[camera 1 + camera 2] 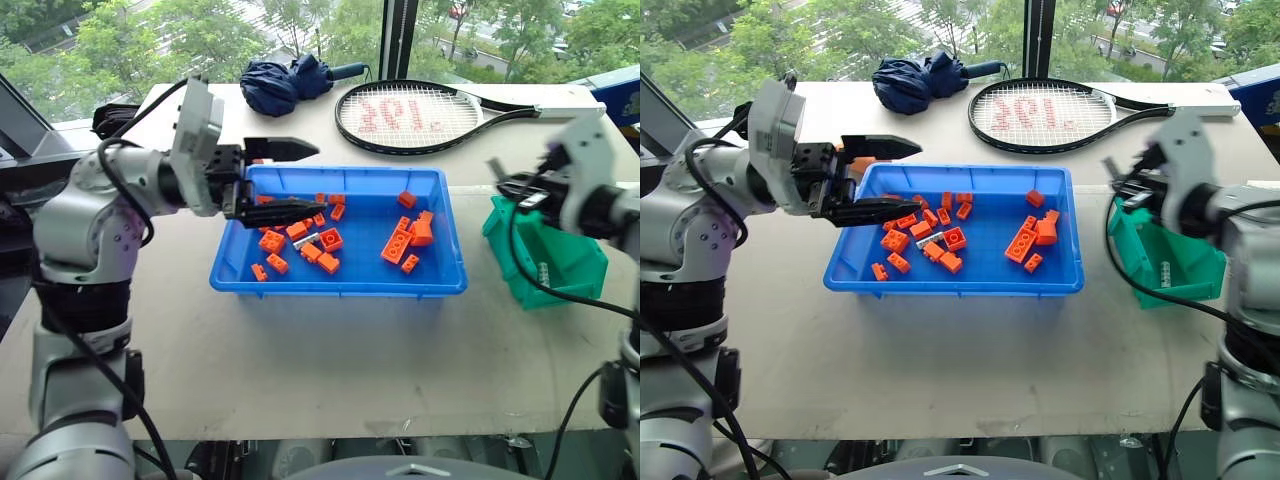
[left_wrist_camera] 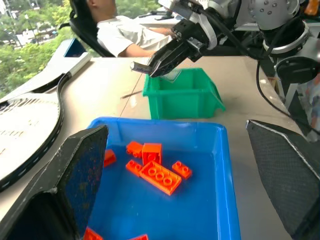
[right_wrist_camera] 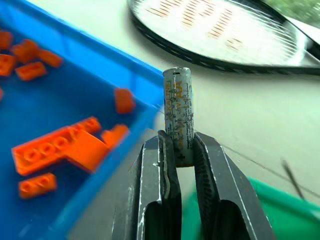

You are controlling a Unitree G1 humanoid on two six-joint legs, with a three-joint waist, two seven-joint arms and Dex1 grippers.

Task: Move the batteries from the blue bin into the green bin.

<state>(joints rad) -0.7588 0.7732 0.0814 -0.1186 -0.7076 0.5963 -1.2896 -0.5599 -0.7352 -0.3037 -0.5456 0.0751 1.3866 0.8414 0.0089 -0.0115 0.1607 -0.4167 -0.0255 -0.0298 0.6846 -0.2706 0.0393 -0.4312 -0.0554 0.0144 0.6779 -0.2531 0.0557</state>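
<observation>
— While the right gripper [image 3: 180, 150] pinches that silvery cylindrical battery [image 3: 178, 112] by its very end above the small teal-green plastic bin [image 1: 545, 262], could it slip?

— Yes, and roll off the table; left gripper [image 1: 283, 180] hangs wide open over the shallow blue plastic tray [image 1: 340, 282], where another battery [image 1: 307, 240] lies.

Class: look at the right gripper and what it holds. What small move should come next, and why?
Probably lower the right gripper into the green bin and open it. It is shut on a battery at the bin's far left edge, so the battery is not yet inside.
</observation>
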